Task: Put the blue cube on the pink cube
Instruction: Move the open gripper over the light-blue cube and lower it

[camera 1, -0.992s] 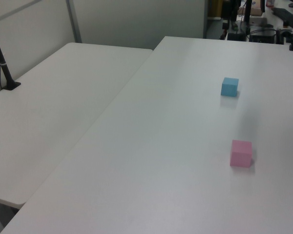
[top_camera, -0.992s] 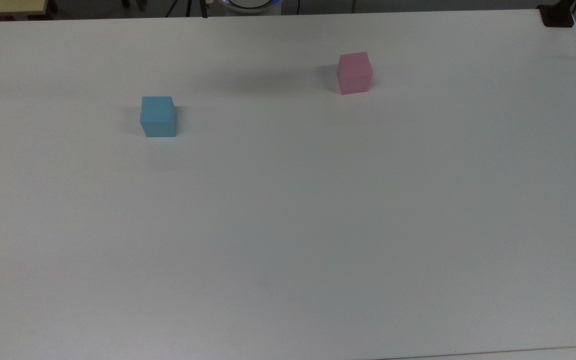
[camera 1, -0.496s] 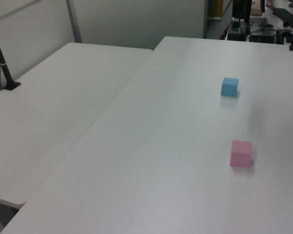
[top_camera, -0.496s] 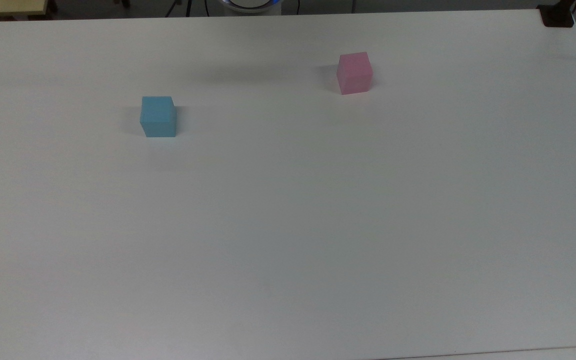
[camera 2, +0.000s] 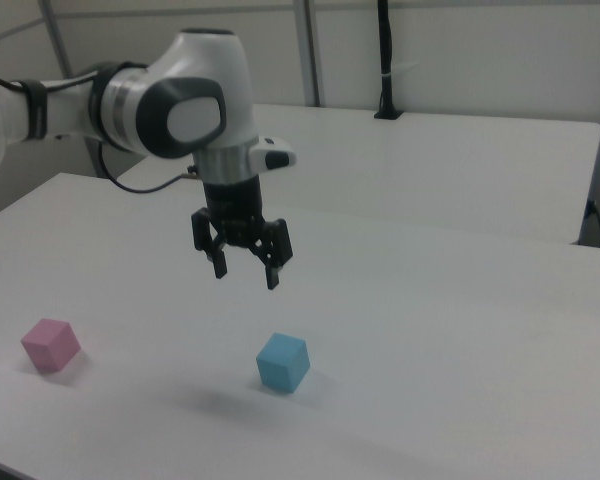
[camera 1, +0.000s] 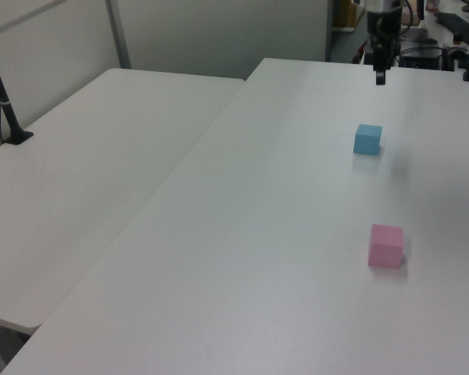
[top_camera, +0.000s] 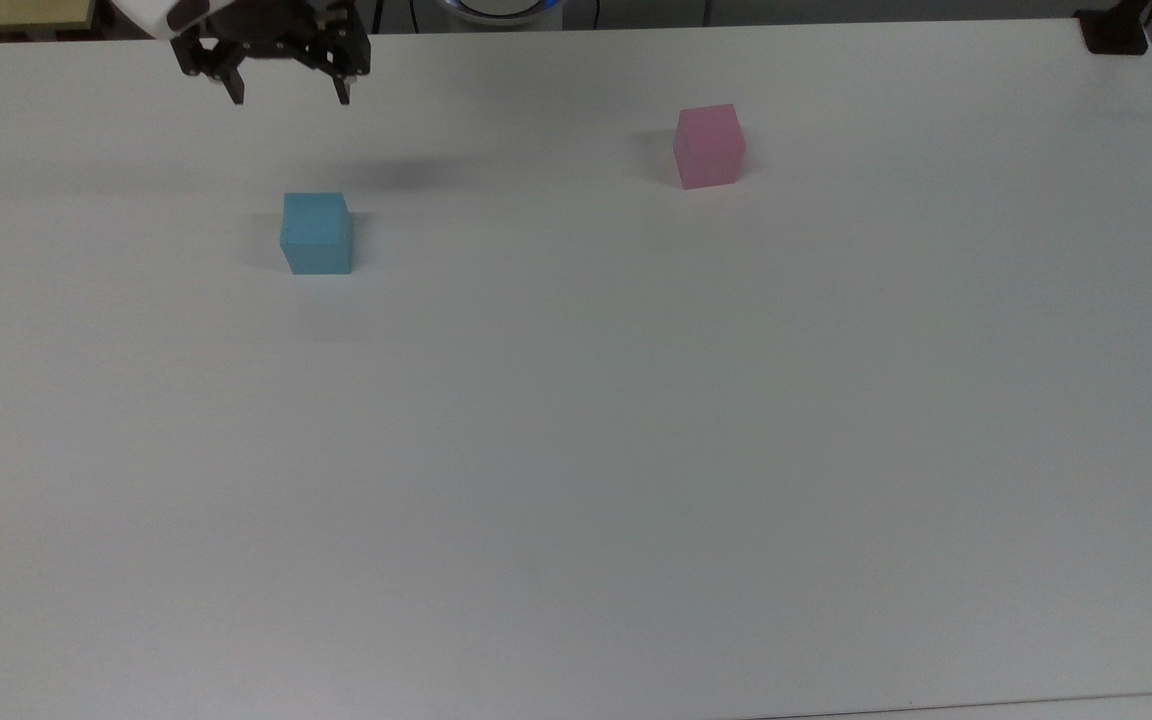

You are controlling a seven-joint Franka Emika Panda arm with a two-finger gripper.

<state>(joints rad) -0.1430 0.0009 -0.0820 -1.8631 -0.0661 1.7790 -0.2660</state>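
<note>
End effector (camera 2: 245, 272) hovers empty, fingers spread, above blue cube (camera 2: 282, 362). Descend centred, fingers square to opposite faces; pink cube (camera 2: 50, 345) sits well apart.

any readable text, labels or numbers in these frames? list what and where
None to read.
The blue cube and the pink cube have plain faces.
The table is unmarked.
The gripper and the arm show no legible marking.

Matte blue cube (top_camera: 316, 233), matte pink cube (top_camera: 709, 146), smooth table (top_camera: 576, 450)
</note>
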